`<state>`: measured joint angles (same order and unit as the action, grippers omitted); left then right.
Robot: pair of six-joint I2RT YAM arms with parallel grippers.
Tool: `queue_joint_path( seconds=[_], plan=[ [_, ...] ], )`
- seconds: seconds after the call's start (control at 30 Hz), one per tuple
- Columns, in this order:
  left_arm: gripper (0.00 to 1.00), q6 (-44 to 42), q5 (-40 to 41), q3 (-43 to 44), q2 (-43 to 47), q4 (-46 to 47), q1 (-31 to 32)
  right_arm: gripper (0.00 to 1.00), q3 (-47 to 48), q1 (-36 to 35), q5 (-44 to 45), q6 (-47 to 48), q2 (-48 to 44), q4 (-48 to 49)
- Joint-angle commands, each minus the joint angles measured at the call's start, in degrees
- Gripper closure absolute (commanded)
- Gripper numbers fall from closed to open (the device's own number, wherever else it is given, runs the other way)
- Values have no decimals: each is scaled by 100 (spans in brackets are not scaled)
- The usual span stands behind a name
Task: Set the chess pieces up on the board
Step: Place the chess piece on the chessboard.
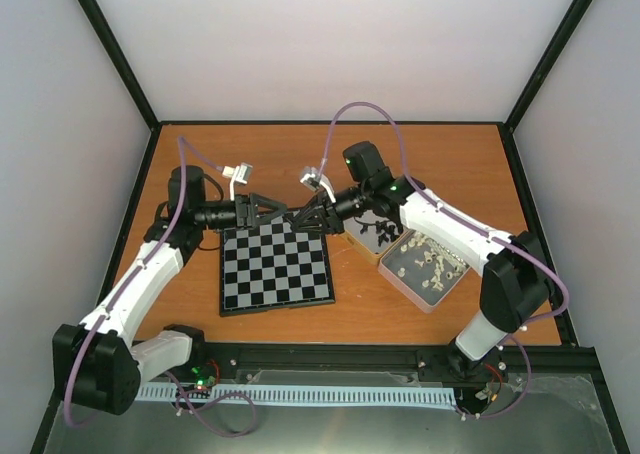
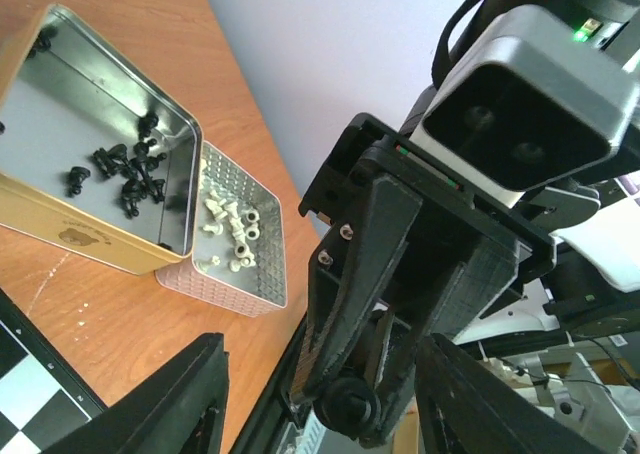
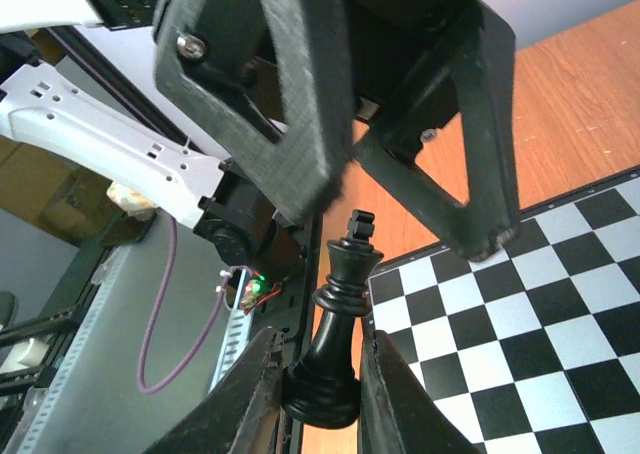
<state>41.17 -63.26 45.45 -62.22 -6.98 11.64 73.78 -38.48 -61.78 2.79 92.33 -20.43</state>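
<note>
My right gripper (image 3: 318, 399) is shut on the base of a black king (image 3: 338, 304) and holds it on its side above the board's (image 3: 540, 324) far edge. My left gripper (image 2: 320, 404) is open. Its fingers (image 3: 285, 114) stand on either side of the right gripper's tips, apart from the king. The king's head shows between the right fingers in the left wrist view. In the top view the left gripper (image 1: 266, 212) and the right gripper (image 1: 306, 216) meet tip to tip over the far edge of the board (image 1: 275, 269), which carries no pieces.
A gold-walled tin (image 1: 372, 236) holds several black pieces and also shows in the left wrist view (image 2: 60, 229). A pink tin (image 1: 428, 292) beside it holds cream-white pieces and shows in the left wrist view too (image 2: 215, 289). Both stand right of the board.
</note>
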Motion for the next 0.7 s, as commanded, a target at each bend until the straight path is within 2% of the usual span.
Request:
queue_joint_path(
  seconds=[0.0, 0.23, 0.37, 0.57, 0.67],
  plan=[
    [50, 261, -375, -112, -119, 317, 16, 92, 332, -113, -169, 432, 214, -446],
    [67, 228, -558, -157, -133, 385, 23, 92, 383, -147, -89, 376, 326, -489],
    [68, 218, -716, -143, -129, 356, 23, 92, 520, -151, 134, 82, 475, -459],
    [68, -268, -597, 16, -203, -240, 30, 93, 619, -147, 170, -150, 633, -333],
    [77, -283, -600, -37, -203, -221, 30, 93, 619, -159, 164, -209, 650, -286]
  ],
)
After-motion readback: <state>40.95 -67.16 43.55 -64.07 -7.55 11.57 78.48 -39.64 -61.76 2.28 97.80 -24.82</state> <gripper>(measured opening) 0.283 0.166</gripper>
